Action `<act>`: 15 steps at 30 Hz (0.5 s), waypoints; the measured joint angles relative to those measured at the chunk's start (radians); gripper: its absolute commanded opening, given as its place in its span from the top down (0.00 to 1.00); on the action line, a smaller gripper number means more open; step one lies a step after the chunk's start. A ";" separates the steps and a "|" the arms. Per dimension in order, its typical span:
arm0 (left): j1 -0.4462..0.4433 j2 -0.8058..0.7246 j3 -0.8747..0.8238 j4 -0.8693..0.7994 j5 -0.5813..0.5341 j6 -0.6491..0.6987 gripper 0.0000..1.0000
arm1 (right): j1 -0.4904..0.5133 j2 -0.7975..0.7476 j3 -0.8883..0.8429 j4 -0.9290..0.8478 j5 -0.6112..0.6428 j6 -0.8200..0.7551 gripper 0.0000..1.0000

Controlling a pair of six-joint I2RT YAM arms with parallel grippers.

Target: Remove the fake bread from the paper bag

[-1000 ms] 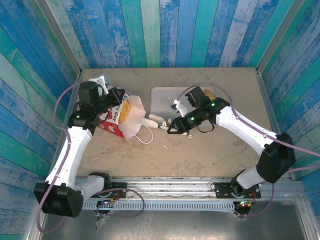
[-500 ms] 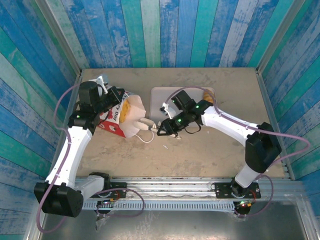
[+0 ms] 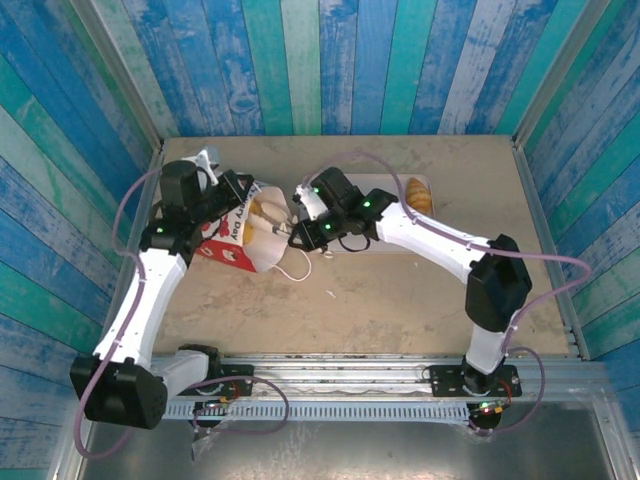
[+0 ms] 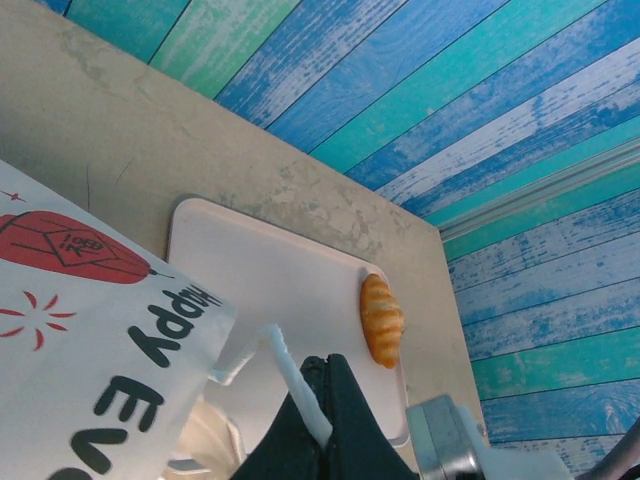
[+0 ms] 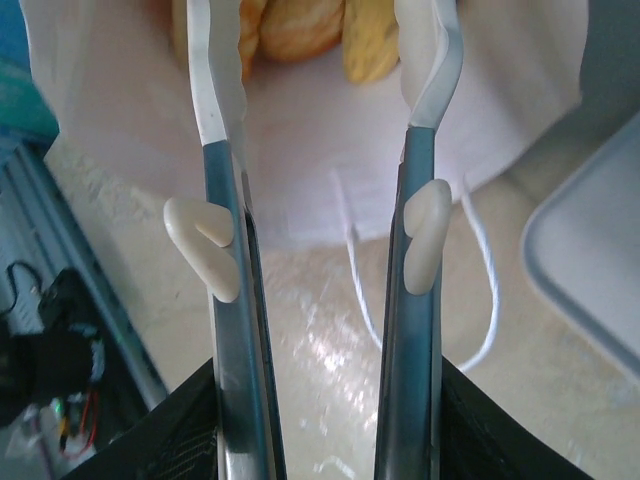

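The paper bag [image 3: 240, 240] lies on its side, its mouth facing right, with red prints and black lettering [image 4: 90, 340]. My left gripper [image 3: 240, 194] [image 4: 326, 392] is shut on one white cord handle [image 4: 288, 368] and holds the upper lip up. Golden fake bread [image 3: 262, 212] [image 5: 300, 25] sits inside the white interior. My right gripper [image 3: 283, 229] [image 5: 320, 35] is open, and its long fingers reach into the bag's mouth just short of the bread, with nothing between them. One ridged fake bread [image 3: 418, 195] [image 4: 382, 320] lies on the pink tray.
The pink tray [image 3: 392, 184] [image 4: 270, 280] lies right of the bag, largely under my right arm. The bag's other cord handle [image 3: 294, 270] [image 5: 485, 290] trails on the table in front of the mouth. Blue and green plank walls close in the table.
My right gripper has swung left from in front of the tray to the bag's mouth, staying open. The left gripper and the bag have kept still.
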 measured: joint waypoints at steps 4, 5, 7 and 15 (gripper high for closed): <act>0.000 0.037 0.001 0.009 0.023 0.001 1.00 | 0.003 0.087 0.081 0.007 0.048 0.030 0.51; 0.000 0.043 0.001 0.013 0.030 0.002 1.00 | 0.002 0.110 0.100 0.008 0.059 0.038 0.50; 0.000 0.051 0.001 0.023 0.038 0.003 1.00 | 0.003 0.144 0.126 0.010 0.076 0.048 0.50; 0.000 0.055 0.003 0.040 0.056 0.008 1.00 | 0.003 0.225 0.212 0.008 0.108 0.062 0.48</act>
